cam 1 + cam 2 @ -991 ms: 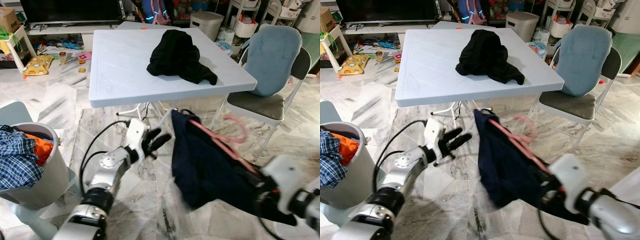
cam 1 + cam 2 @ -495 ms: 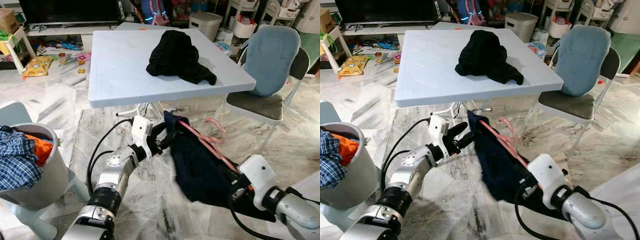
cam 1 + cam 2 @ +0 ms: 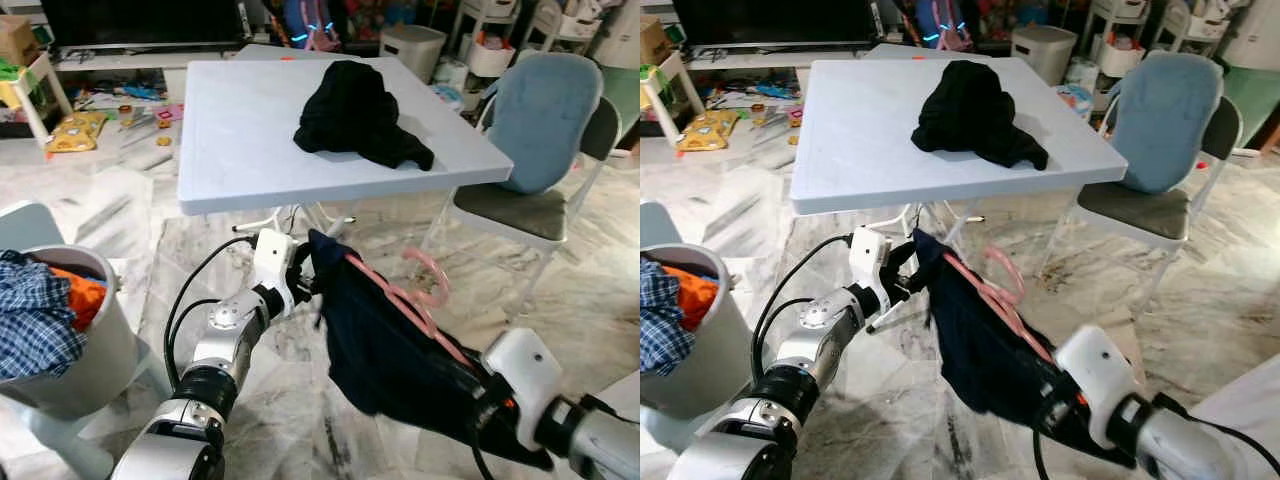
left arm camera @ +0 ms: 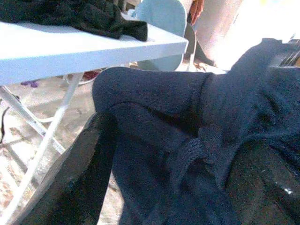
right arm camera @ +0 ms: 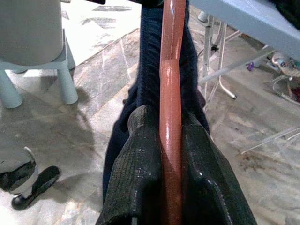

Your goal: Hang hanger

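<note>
Right hand (image 5: pixel 171 187) clamped on the pink hanger (image 3: pixel 400 296), fingers (image 5: pixel 140 159) pressed to either side of the bar in the right wrist view. Hanger is held low in front of the table (image 3: pixel 240 130), above the marble floor (image 3: pixel 290 420), hook pointing up toward the chair (image 3: pixel 545 130). Dark navy garment (image 3: pixel 385 345) drapes over the hanger and sags below it. Left hand (image 3: pixel 300 275) is at the garment's upper left corner, fingers (image 4: pixel 79 173) spread with cloth bunched between them; can't tell if it actually grips. Black garment (image 3: pixel 355 115) lies heaped on the table. Grey basket (image 3: pixel 95 345) with plaid and orange clothes sits on the robot's left.
</note>
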`<state>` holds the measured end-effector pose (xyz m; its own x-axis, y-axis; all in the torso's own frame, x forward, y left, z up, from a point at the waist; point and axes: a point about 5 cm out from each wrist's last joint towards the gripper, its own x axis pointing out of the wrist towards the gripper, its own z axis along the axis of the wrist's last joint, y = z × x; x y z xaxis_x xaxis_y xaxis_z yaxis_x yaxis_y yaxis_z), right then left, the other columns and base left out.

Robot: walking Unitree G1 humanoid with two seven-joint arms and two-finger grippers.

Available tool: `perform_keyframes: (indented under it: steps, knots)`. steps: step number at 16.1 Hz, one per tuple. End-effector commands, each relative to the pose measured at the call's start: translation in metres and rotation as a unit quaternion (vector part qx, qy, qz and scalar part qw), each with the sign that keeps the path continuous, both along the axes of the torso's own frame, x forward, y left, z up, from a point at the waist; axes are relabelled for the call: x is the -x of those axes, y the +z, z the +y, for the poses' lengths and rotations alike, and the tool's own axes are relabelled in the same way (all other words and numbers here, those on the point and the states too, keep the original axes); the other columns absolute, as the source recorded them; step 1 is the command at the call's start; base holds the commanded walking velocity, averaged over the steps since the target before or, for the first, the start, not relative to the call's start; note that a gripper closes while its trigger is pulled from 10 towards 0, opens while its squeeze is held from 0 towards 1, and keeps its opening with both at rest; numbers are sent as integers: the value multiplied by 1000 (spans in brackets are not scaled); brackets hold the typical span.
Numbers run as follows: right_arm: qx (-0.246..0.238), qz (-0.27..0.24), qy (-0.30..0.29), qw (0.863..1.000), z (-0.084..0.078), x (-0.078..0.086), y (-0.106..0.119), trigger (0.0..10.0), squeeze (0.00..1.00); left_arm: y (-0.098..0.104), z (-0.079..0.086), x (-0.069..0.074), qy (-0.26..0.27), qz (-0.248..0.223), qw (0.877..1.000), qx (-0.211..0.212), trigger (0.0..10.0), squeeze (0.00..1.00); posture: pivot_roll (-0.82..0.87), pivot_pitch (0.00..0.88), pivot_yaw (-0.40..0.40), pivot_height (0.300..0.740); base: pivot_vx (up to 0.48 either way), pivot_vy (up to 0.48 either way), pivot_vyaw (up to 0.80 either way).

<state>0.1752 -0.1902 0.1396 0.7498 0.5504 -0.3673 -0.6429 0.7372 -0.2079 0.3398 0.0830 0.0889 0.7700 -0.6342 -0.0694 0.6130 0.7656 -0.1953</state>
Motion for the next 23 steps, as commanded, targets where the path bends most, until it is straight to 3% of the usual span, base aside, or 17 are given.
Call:
perform_keyframes:
  steps: [1, 4, 6, 9, 12, 16, 19, 23]
  knots:
    - [-2, -12, 25, 1000, 2, 5, 11, 10000, 0, 9, 8, -9, 38, -12, 999, -6, 0, 0, -40, 0, -57, 740, 0, 0, 0]
    - [15, -10, 9, 1000, -9, 6, 11, 10000, 0, 7, 23, -15, 85, -5, 996, -26, 0, 0, -41, 0, -55, 740, 0, 0, 0]
    - [54, -14, -20, 998, -21, 0, 9, 10000, 0, 9, 29, -18, 98, -6, 995, -27, 0, 0, -41, 0, -55, 740, 0, 0, 0]
    - [118, -32, -30, 992, -23, -10, 0, 10000, 0, 11, 24, -18, 84, -2, 996, -12, 0, 0, -32, 0, -59, 740, 0, 0, 0]
    - [147, -13, 3, 989, -17, -3, -14, 10000, 0, 14, 21, -19, 75, 7, 997, 12, 0, 0, -28, 0, -59, 740, 0, 0, 0]
    - [112, 4, 47, 993, -24, 20, -2, 10000, 0, 11, 42, -26, 129, 45, 990, 21, 0, 0, -36, 0, -59, 740, 0, 0, 0]
    - [105, 17, 54, 993, -40, 32, 8, 10000, 0, 8, 47, -26, 142, 63, 988, 20, 0, 0, -39, 0, -59, 740, 0, 0, 0]
    - [53, 7, 93, 994, -44, 43, 37, 10000, 0, -3, 49, -22, 147, 102, 984, 18, 0, 0, -41, 0, -57, 740, 0, 0, 0]
